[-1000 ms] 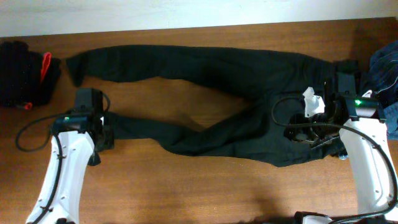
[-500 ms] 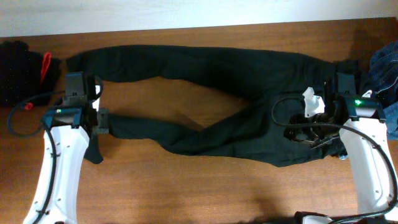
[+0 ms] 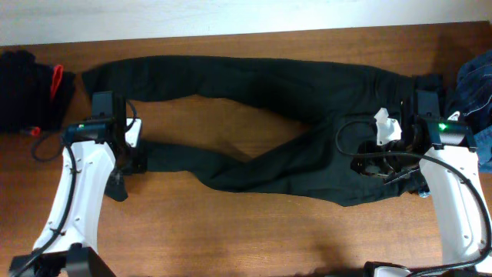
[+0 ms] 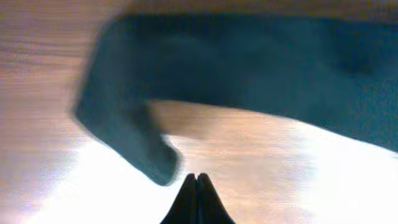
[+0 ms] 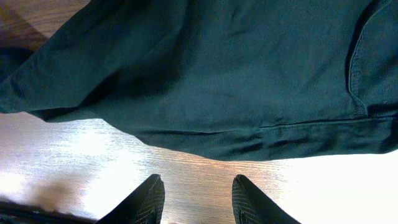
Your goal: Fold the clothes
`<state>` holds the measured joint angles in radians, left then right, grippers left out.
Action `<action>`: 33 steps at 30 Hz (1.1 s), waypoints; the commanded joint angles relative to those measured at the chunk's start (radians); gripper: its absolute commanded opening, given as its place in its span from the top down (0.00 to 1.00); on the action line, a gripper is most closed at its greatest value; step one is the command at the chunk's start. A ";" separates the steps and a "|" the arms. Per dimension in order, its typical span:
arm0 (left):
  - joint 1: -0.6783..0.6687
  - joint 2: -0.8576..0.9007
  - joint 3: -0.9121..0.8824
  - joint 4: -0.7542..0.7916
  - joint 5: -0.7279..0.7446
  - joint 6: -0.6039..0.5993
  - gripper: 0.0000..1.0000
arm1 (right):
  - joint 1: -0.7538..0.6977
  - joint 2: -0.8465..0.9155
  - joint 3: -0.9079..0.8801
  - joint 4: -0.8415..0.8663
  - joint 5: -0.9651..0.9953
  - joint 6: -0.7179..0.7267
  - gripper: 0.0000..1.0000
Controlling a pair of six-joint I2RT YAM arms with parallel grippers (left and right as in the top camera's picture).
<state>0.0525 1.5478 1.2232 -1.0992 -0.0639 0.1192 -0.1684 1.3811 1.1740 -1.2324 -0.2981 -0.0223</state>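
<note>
Brown wooden table (image 3: 231, 231) meets a pale wall (image 3: 231, 15) at the far side. Long black jeans (image 3: 307, 92) lie spread across it, with the waist at the right. The left gripper (image 4: 196, 180) is pressed closed and holds nothing. The right gripper (image 5: 194, 190) stands partly apart over bare wood, just beside the jeans.

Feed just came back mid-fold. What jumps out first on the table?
Long black jeans sprawl across the wooden table, legs forked toward the left, waist at the right. The left gripper is shut, tips pressed together, by the near leg's hem; the right gripper stands open beside the waist end. A blue denim pile lies at the right edge.
</note>
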 commanded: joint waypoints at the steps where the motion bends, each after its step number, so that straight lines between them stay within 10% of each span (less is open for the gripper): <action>1: 0.001 -0.032 0.021 -0.017 0.254 -0.031 0.99 | 0.005 0.002 -0.005 -0.002 -0.013 0.005 0.59; 33: -0.001 -0.026 -0.175 0.572 0.360 -0.218 0.99 | 0.005 0.002 -0.005 -0.013 -0.005 0.005 0.59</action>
<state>0.0525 1.5387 1.0508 -0.5602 0.2504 -0.0589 -0.1684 1.3811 1.1740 -1.2449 -0.2977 -0.0227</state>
